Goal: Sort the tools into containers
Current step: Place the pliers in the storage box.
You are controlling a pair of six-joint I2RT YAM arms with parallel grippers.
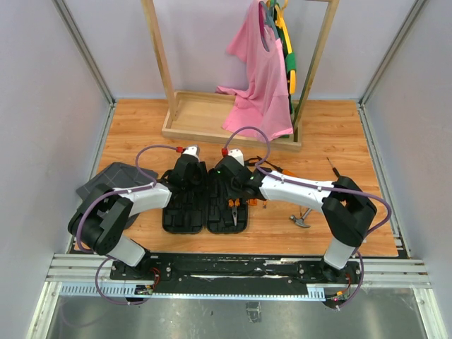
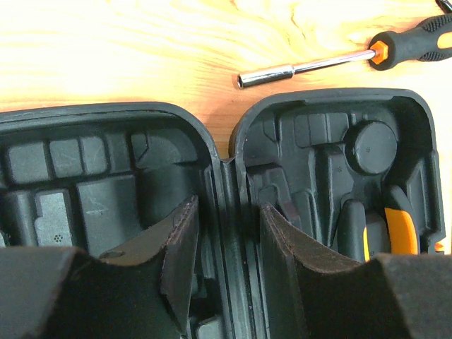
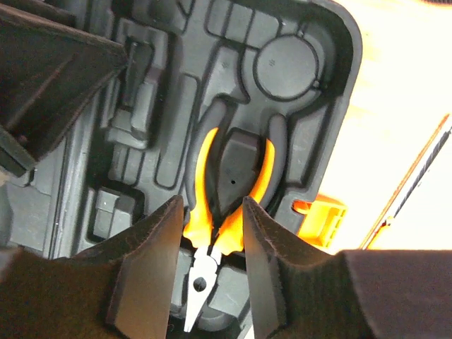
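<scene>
Pliers: below my right gripper's fingers, long axis pointing away from the palm.
Grip: narrow; it is not pinching.

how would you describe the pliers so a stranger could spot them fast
On the wooden table lies an open black tool case. In its right half, the pliers sit in a moulded slot. Two curved orange handles and a pointed steel nose set them apart from the straight screwdriver nearby.
</scene>
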